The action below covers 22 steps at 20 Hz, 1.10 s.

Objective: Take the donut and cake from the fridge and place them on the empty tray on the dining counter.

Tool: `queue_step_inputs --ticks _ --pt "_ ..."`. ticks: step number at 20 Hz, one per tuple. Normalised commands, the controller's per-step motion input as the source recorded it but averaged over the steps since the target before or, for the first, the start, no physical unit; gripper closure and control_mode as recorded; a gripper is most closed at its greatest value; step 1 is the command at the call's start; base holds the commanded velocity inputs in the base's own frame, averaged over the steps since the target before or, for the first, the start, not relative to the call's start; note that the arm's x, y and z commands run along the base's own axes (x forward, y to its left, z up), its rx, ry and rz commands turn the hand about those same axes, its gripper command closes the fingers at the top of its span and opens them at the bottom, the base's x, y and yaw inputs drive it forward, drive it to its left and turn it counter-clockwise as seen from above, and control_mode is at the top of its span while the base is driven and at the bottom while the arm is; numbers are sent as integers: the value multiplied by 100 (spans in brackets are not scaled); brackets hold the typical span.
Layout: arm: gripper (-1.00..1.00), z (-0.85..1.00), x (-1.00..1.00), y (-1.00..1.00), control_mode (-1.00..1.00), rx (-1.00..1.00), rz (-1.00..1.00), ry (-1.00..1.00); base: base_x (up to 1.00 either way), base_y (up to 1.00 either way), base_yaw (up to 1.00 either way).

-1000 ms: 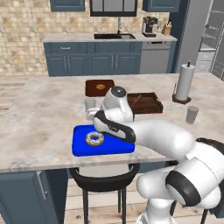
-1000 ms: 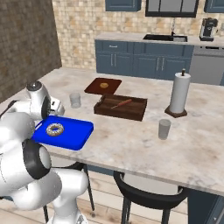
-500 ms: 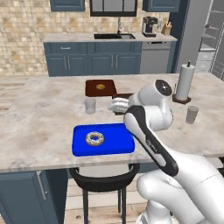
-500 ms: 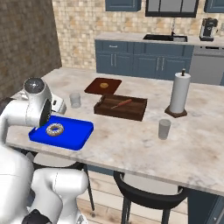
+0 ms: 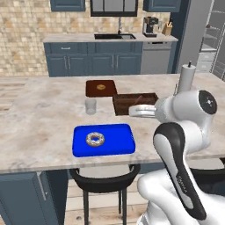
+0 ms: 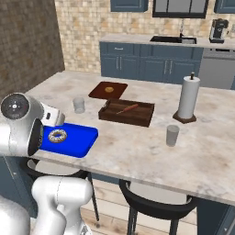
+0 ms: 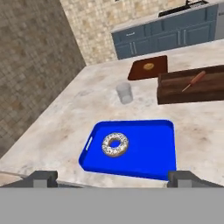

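One pastry on tray: the donut (image 5: 95, 139) lies flat on the tray (image 5: 118, 141), left of its middle, with bare blue around it.
Tray position: it rests on the dining counter (image 5: 39, 123) close to the near edge; in the hand view the tray (image 7: 153, 148) sits at centre.
Claw: the gripper (image 7: 111, 178) is released, its two fingertips (image 7: 42, 177) spread wide at the bottom of the hand view, with nothing between them, apart from the tray.
Glass: a clear tumbler (image 7: 124, 93) stands at about 12 o'clock from the donut (image 7: 115, 145), off the tray.
Wooden tray: a dark brown tray (image 5: 134, 103) sits at about 2 o'clock from the blue one.
Square board: a brown board (image 5: 101, 88) lies beyond the tumbler.
Paper towel: an upright roll (image 6: 188, 97) stands beside a second glass (image 6: 172, 135).
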Motion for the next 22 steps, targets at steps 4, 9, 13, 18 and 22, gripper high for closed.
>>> queue_step_inputs --ticks 4,9,13,18,22 --pt "-100 91 -80 -10 -100 0 0 -8 0 0 0" --pt "-100 59 -95 -21 -100 -6 -5 -7 0 0 0" --pt "-100 3 -50 -31 100 -11 -4 -2 -50 -48 -9" --pt "-100 0 0 0 100 0 0 0 -24 -100 -25" --pt "-100 0 0 0 100 0 0 0 -14 -100 -24"
